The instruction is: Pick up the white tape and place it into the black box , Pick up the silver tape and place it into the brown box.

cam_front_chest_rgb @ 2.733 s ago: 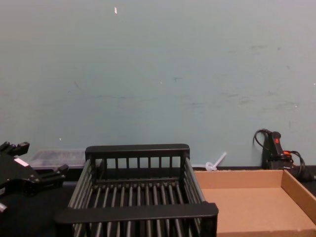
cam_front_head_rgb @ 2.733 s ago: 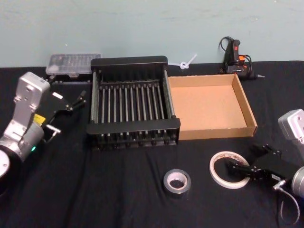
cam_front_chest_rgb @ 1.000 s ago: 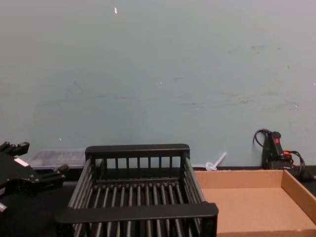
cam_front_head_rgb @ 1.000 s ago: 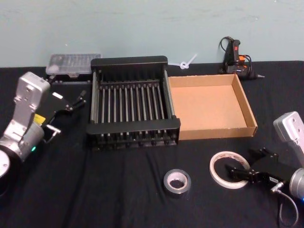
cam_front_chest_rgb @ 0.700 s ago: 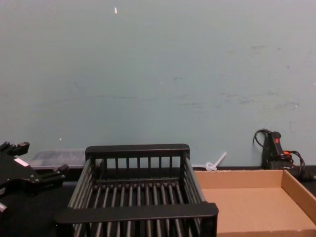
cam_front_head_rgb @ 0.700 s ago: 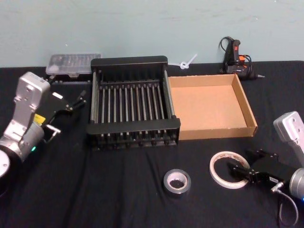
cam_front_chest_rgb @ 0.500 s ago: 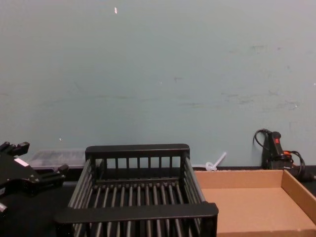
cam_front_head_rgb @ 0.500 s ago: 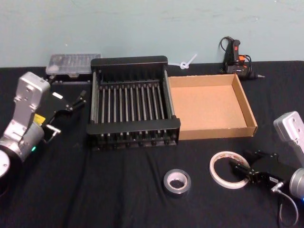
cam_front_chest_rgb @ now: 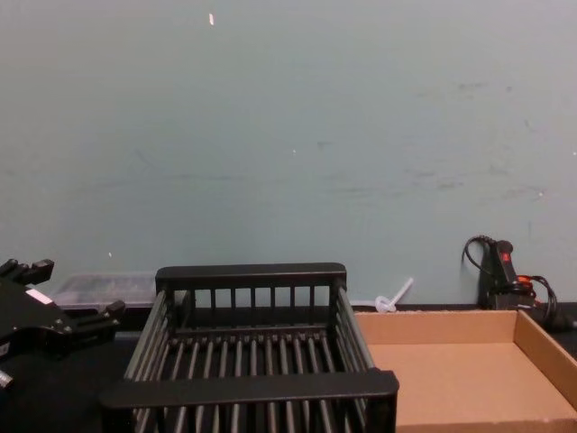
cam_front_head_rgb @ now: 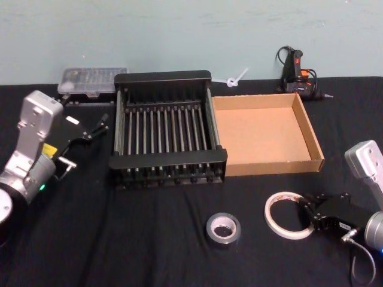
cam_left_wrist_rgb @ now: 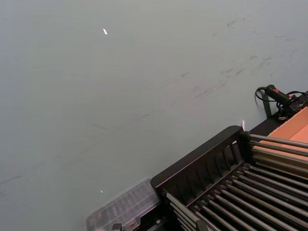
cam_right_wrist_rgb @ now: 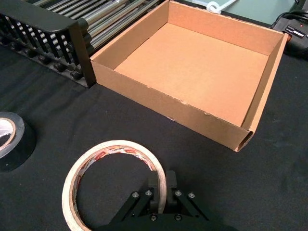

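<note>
So the black desk (cam_front_head_rgb: 149,239) carries the black crate (cam_front_head_rgb: 164,89) at the back, with the cardboard box (cam_front_head_rgb: 311,137) touching its right side, both with nothing in them. The white tape (cam_front_head_rgb: 276,210) lies flat near the front right, and the right tool (cam_front_head_rgb: 310,213) is pinched narrow on its right edge, one finger (cam_right_wrist_rgb: 153,185) inside the ring, one outside. The grey tape (cam_front_head_rgb: 223,229) sits flat to its left, well apart. The left tool (cam_front_head_rgb: 96,128) hangs left of the crate, fingers wide apart, holding nothing.
</note>
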